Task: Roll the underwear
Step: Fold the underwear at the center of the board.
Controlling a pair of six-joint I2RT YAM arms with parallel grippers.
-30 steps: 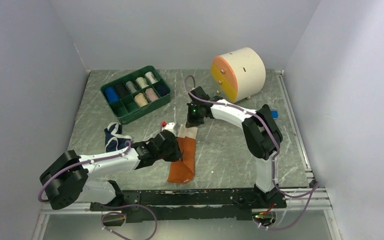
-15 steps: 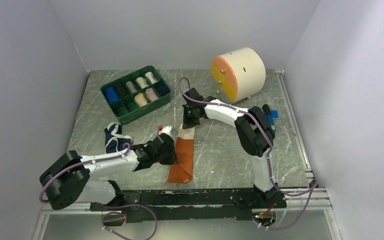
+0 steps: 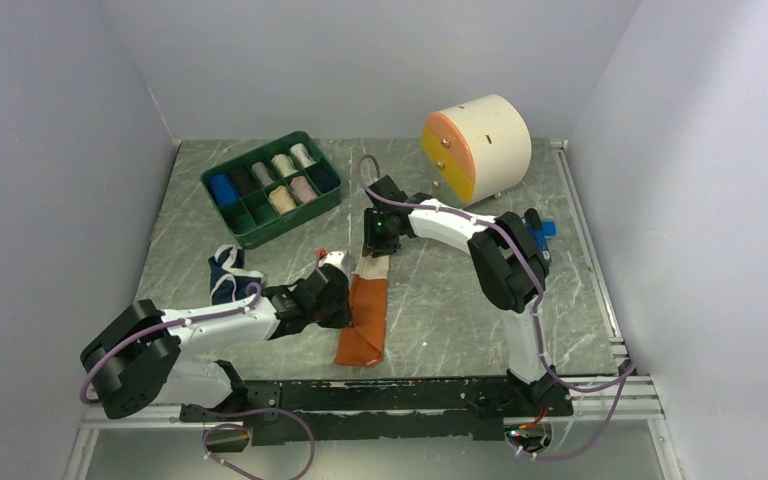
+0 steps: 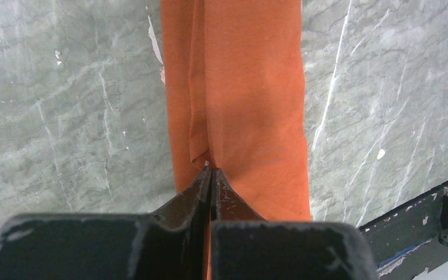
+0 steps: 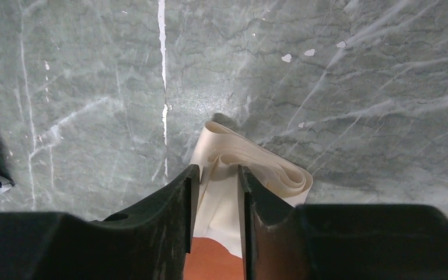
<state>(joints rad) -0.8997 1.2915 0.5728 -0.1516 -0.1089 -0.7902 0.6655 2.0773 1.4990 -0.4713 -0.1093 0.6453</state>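
Underwear (image 3: 364, 318), the orange one, is laid out as a long folded strip mid-table between both grippers; a navy pair (image 3: 226, 272) sits left. Rolls are packed in the green tray (image 3: 252, 232).

Left wrist: jaws pinched shut on an orange fold, soft, light stuff.

Right wrist: jaws slightly apart around the cream band (image 5: 233, 169), probably best grabbed there.

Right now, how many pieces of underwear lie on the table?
2. The orange underwear lies folded into a strip at the centre, between both arms. The navy underwear lies crumpled to its left, near the green tray. Others may be hidden.
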